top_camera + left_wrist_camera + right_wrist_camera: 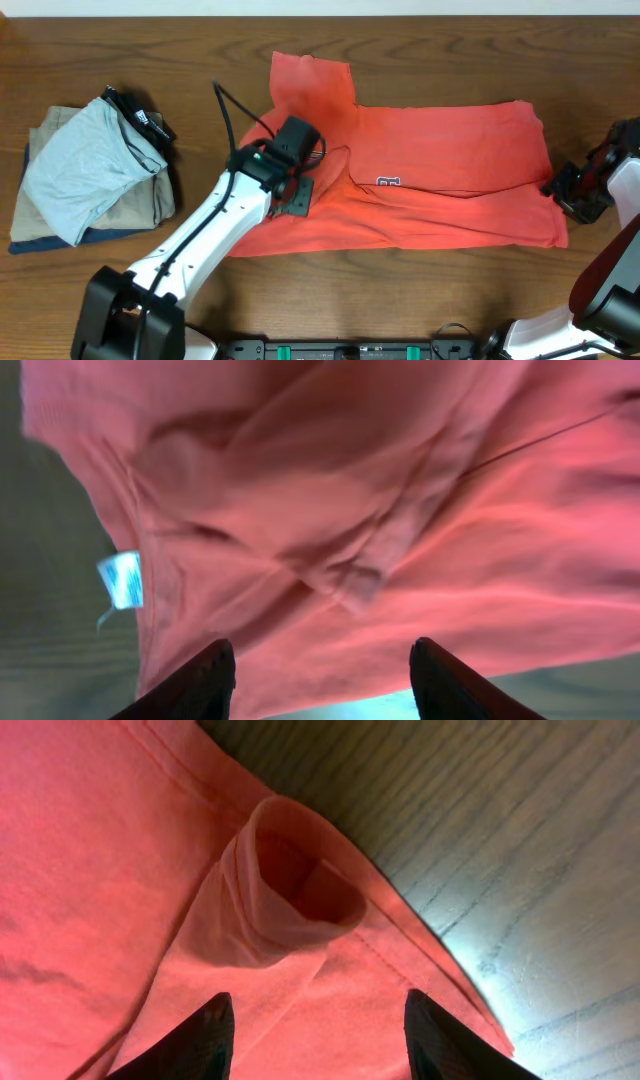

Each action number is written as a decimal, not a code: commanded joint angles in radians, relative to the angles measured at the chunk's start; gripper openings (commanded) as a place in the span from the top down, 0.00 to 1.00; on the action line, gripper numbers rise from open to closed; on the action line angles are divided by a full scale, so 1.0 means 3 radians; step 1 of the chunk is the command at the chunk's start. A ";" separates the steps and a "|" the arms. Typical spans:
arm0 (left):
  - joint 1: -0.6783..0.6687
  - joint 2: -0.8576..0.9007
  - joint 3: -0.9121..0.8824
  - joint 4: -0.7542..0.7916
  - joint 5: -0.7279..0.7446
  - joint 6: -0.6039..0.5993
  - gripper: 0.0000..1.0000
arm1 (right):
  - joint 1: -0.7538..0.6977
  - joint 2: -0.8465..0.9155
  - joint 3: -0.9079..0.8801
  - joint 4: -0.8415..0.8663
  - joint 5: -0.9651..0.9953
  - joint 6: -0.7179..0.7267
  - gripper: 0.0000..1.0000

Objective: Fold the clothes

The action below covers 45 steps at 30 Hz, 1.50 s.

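The coral-red T-shirt (pixel 440 170) lies spread across the middle of the table, partly folded, with one sleeve sticking up at the back left and a bit of white lettering showing. My left gripper (pixel 296 192) is open and hovers over the shirt's left part; its wrist view shows rumpled red cloth (pixel 380 510) and a pale blue label off to the left. My right gripper (pixel 565 190) is open at the shirt's right edge, its fingers (pixel 315 1030) over a rolled fold of red cloth (pixel 290 900).
A stack of folded garments (pixel 90 175), light grey on top of tan and navy, sits at the far left. Bare wooden table (pixel 450 40) surrounds the shirt. The left arm's cable loops above the shirt's left sleeve.
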 commanded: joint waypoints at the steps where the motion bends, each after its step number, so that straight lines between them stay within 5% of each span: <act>1: 0.0078 0.0045 -0.0289 0.0097 -0.0187 -0.0228 0.42 | -0.0061 -0.0008 0.0006 0.0018 0.0070 -0.0038 0.50; 17: 0.0375 0.0045 -0.0882 0.0631 -0.0187 -0.0352 0.42 | -0.0057 0.0172 -0.0205 0.0511 0.0046 -0.0039 0.64; 20: 0.0375 0.0045 -0.0936 0.0682 -0.0187 -0.0361 0.42 | -0.0058 0.0207 -0.0230 0.0542 0.0043 -0.0038 0.73; 24: 0.0375 0.0045 -0.0998 0.0710 -0.0209 -0.0440 0.42 | -0.0058 0.0210 -0.0237 0.0613 -0.0099 -0.0086 0.99; 34: 0.0375 0.0045 -0.1053 0.0736 -0.0214 -0.0453 0.42 | -0.0062 0.0209 -0.0116 0.1350 -0.0880 0.0121 0.99; 37: 0.0375 0.0045 -0.1053 0.0755 -0.0224 -0.0454 0.42 | -0.0062 0.0209 -0.0116 0.1591 -0.1120 0.0126 0.60; 45: 0.0375 0.0045 -0.1053 0.0823 -0.0350 -0.0539 0.42 | -0.0125 0.0209 -0.0117 0.0954 -0.0432 0.0126 0.62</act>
